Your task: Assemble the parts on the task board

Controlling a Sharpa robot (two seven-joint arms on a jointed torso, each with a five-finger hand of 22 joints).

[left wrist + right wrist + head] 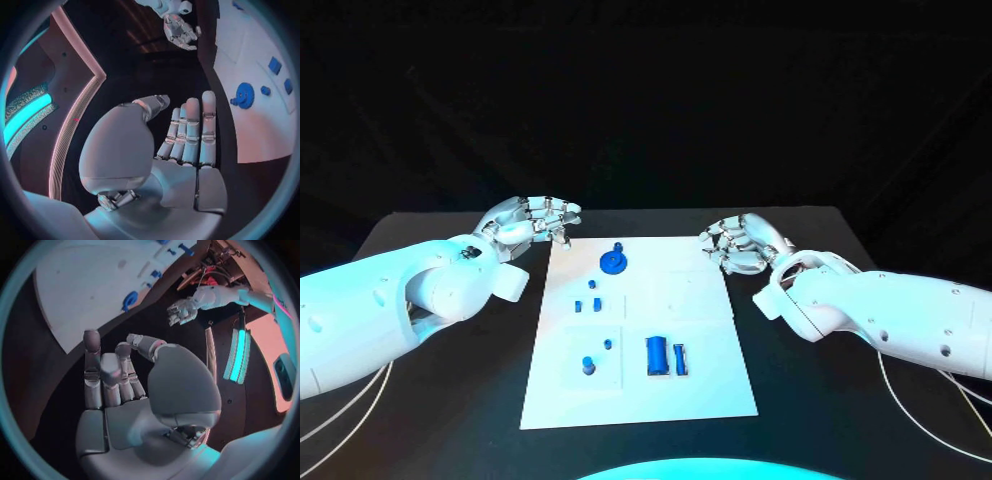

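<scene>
Head view — left hand point(531, 221) and right hand point(740, 243) flank the task board point(639, 400), fingers spread, holding nothing.

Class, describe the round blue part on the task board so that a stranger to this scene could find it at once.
Start at the white task board in the middle of the black table. Go to its far end, nearer the left hand. There lies the round blue part, a disc with a small tab on its far side; its neighbours are small blocks and long bars.
</scene>
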